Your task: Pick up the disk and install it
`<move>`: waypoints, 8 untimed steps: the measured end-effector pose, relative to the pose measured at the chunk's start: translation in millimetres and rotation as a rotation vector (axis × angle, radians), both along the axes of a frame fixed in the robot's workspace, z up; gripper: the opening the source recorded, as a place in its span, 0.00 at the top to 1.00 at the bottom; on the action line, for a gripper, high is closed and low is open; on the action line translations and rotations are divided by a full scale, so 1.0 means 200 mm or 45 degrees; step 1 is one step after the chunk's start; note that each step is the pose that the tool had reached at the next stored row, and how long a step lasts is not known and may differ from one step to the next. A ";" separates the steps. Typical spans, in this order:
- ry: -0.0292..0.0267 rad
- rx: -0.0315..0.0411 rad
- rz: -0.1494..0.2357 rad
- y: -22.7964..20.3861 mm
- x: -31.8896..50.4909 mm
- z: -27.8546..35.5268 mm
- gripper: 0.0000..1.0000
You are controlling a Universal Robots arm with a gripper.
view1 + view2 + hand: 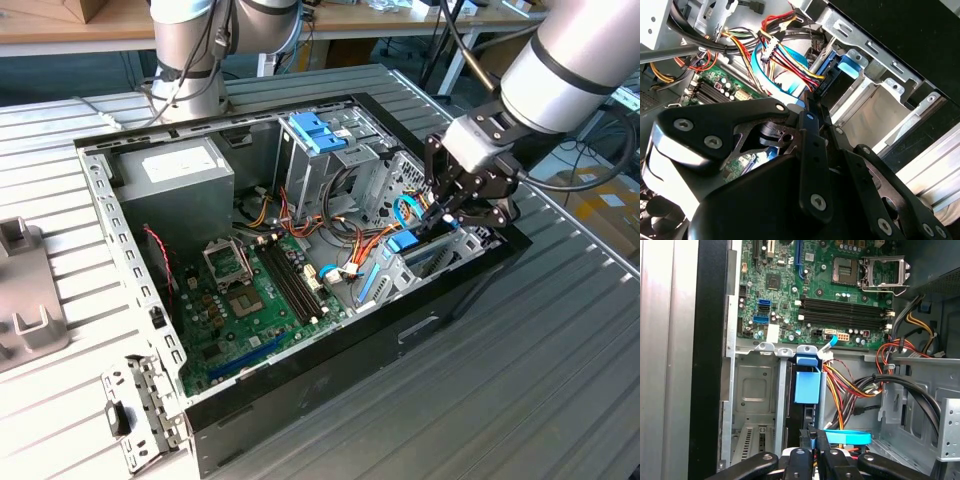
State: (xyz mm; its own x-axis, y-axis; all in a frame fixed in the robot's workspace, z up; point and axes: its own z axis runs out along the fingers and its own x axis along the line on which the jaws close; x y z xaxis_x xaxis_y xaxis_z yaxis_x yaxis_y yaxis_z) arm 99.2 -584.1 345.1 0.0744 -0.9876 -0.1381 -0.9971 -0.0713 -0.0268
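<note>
The disk (807,410) stands on edge in the drive bay at the front corner of the open computer case (330,350), its light-blue bracket (807,380) facing up. In the exterior view the disk (404,242) is at the case's right end. My gripper (814,436) hovers right over its near end, fingers nearly closed with a small gap between them. The second wrist view has the gripper (811,107) beside the dark disk (832,87) and its blue rail (850,65). I cannot tell whether the fingertips touch the disk.
Coloured power wires (850,385) and a blue flat cable (847,437) crowd the bay's side. The motherboard (250,300), grey power supply (180,175) and a blue two-tab piece (315,130) sit inside the case. A second arm's base (190,60) stands behind. A grey fixture (25,290) lies on the exterior view's left.
</note>
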 end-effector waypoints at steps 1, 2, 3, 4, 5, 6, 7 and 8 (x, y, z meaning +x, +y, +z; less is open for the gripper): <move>-0.0001 0.0001 0.000 0.000 0.000 -0.003 0.84; -0.0001 0.0002 0.000 0.000 0.001 -0.005 0.84; 0.0000 -0.0002 0.000 0.000 0.001 -0.010 0.84; 0.0000 0.0007 0.000 0.000 -0.006 -0.014 0.84; -0.0001 0.0011 0.000 0.000 -0.006 -0.015 0.84; -0.0001 0.0012 0.000 0.000 -0.006 -0.015 0.84; -0.0001 0.0043 0.000 0.000 -0.006 -0.016 0.84; -0.0001 0.0083 0.000 0.000 -0.005 -0.017 0.84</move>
State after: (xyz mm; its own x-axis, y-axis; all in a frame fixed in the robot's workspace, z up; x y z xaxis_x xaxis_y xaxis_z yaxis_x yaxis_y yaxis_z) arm 98.2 -584.1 341.6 0.0744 -0.9867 -0.1446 -0.9971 -0.0712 -0.0273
